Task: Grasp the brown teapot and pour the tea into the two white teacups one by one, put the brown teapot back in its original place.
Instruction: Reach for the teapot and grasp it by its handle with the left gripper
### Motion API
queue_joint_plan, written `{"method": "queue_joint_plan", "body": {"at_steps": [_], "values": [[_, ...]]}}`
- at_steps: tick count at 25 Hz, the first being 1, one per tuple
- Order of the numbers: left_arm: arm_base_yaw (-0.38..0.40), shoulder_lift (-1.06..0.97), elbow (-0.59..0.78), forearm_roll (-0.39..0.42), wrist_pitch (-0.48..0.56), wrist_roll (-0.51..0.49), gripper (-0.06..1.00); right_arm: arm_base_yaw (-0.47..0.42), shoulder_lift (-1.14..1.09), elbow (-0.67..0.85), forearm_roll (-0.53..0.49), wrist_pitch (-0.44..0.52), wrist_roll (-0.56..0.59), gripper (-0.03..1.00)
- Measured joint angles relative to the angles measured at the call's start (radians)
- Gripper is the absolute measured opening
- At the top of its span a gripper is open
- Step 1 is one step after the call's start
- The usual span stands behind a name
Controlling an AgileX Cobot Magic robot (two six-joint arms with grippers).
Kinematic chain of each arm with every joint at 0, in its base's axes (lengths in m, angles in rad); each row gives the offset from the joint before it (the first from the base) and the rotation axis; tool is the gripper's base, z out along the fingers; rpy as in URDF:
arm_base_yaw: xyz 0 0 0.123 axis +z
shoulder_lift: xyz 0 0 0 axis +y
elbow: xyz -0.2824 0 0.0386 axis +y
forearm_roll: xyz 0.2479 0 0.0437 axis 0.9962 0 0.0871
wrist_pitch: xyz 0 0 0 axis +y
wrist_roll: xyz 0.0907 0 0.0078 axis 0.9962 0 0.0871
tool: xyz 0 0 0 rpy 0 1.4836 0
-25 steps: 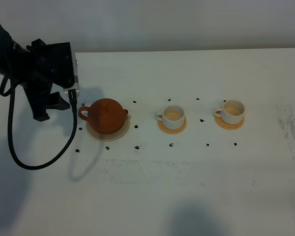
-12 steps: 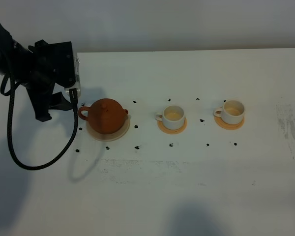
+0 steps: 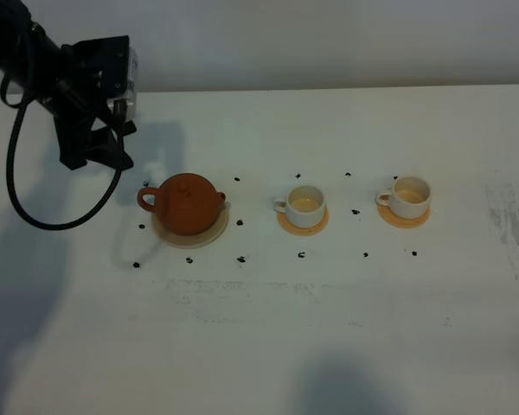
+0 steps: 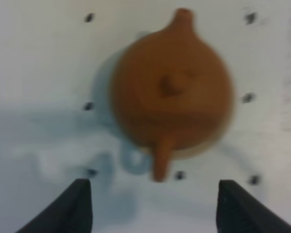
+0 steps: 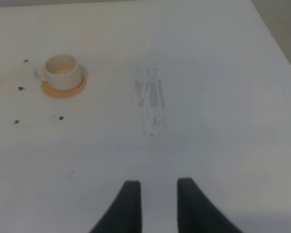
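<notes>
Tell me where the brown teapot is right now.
In the exterior high view, the brown teapot sits on the beige saucer, on the table's left side, left of the nearer white teacup.

table (image 3: 329, 346): white | black specks (image 3: 240, 258): scattered | scuff (image 3: 509, 220): near right edge | wall (image 3: 329, 43): grey

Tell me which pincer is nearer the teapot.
Left. The left pincer hangs open above the teapot, on its handle side; the right pincer is far off, past the right-hand cup.
</notes>
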Motion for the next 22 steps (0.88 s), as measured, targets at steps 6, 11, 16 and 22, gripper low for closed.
{"method": "queue_joint_plan", "body": {"at_steps": [6,11,16,22], "values": [[0.000,0.078,-0.047,0.028,0.003,0.098,0.48,0.000,0.000,0.000,0.000,0.000,0.000,0.21],[-0.021,0.088,-0.047,0.096,0.003,0.110,0.46,0.000,0.000,0.000,0.000,0.000,0.000,0.21],[-0.073,0.088,-0.025,0.168,0.003,0.064,0.46,0.000,0.000,0.000,0.000,0.000,0.000,0.21],[-0.090,-0.020,0.158,0.197,-0.087,0.038,0.46,0.000,0.000,0.000,0.000,0.000,0.000,0.21]]}}
